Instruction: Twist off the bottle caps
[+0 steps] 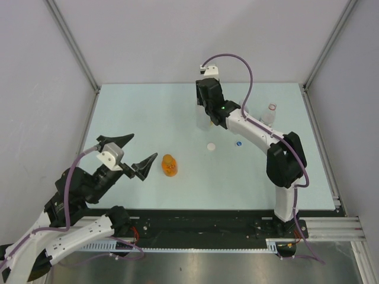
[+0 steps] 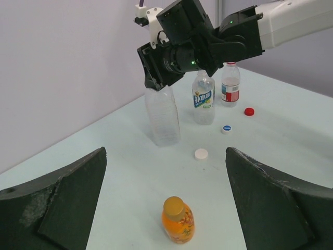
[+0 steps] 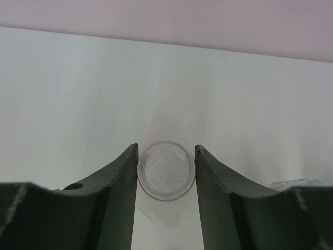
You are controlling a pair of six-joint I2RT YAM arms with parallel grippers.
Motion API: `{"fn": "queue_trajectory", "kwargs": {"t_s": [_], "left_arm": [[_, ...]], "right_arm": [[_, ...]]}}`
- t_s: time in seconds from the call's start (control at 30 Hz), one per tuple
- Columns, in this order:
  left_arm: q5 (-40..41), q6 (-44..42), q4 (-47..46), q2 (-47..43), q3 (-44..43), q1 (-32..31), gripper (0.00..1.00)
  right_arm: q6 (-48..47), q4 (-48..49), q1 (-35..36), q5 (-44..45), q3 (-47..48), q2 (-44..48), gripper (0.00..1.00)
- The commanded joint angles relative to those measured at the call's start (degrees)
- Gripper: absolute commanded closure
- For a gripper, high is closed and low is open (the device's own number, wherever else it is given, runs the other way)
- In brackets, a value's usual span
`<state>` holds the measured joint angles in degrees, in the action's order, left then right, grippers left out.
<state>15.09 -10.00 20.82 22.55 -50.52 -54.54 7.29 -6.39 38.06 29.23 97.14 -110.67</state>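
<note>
1. A pale blue-white flat tabletop (image 1: 148, 112) carries everything.
2. Plain lilac-grey wall panels (image 1: 195, 35) stand along its far, left and right edges.
3. Slanting silver metal posts rise at the far-left corner (image 1: 71, 42) and the far-right corner (image 1: 331, 41).
4. A black-and-silver mounting rail (image 1: 201, 222) runs along the near edge.
</note>
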Motion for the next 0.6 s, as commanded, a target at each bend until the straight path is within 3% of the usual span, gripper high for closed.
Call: {"fn": "queue_trajectory", "kwargs": {"t_s": [0.0, 0.37, 0.47, 0.57], "left_arm": [[0.91, 0.24, -0.34, -0.31, 0.42, 0.32, 0.00], [0.20, 0.77, -1.13, 0.92, 1.21, 0.32, 0.00], [-0.06, 0.95, -1.13, 1.18, 1.30, 0.32, 0.00], [-0.24, 1.03, -1.22, 1.36, 1.48, 0.32, 0.00]], "right_arm": [[1.06, 1.21, -0.27, -0.14, 4.11, -1.12, 1.00], [2.64, -1.25, -1.50, -1.02, 3.67, -1.56, 1.00], [2.73, -1.78, -1.94, -1.55, 3.23, -1.21, 0.89], [2.82, -1.78, -2.03, -1.72, 2.35, -0.60, 0.68]]}}
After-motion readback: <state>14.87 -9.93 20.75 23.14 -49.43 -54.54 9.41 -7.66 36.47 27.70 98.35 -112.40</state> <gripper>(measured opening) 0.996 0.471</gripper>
